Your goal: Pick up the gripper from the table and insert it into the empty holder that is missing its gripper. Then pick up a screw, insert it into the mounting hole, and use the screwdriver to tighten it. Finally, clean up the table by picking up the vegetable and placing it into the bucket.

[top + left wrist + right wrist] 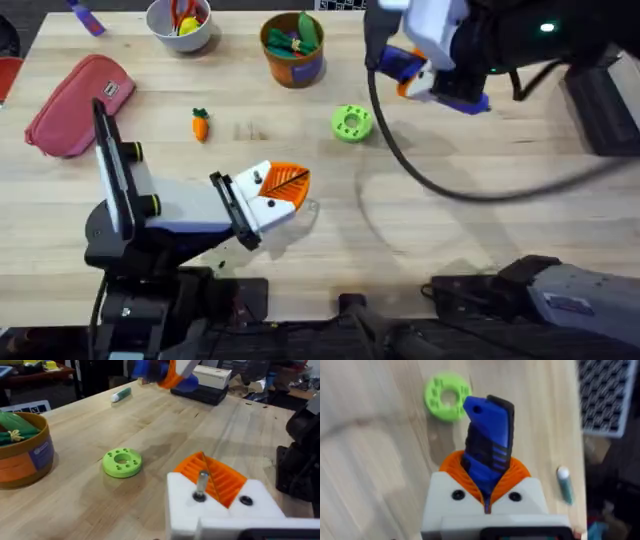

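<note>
**Screwdriver held high at 1 o'clock; the screw waits at centre**

The right gripper hangs above the tabletop toward 1 o'clock in the overhead view, its fingers closed around the blue screwdriver. In the right wrist view the tool's body is clamped between the orange pads, its long axis running straight out from the grip.

The left gripper lies low near the middle of the overhead view, pointing toward 3 o'clock. Its orange tips are both fitted, and they sit close together with nothing between them. In the left wrist view a small metal screw stands proud of the white holder, just beside the orange ribbing, so it looks seated but not driven home.

The turning relation is this: from the screwdriver, the screw lies toward 7 o'clock and lower, well apart. The right arm carries the tool, so it is the one to travel; the bit has to be brought in line with the screw's axis before it descends. Which end of the tool bears the bit cannot be told here.

The vegetable lies on the tabletop at about 10 o'clock, nearer the left arm. The bucket stands at 12 o'clock, and a green disc lies between it and the left gripper.
</note>
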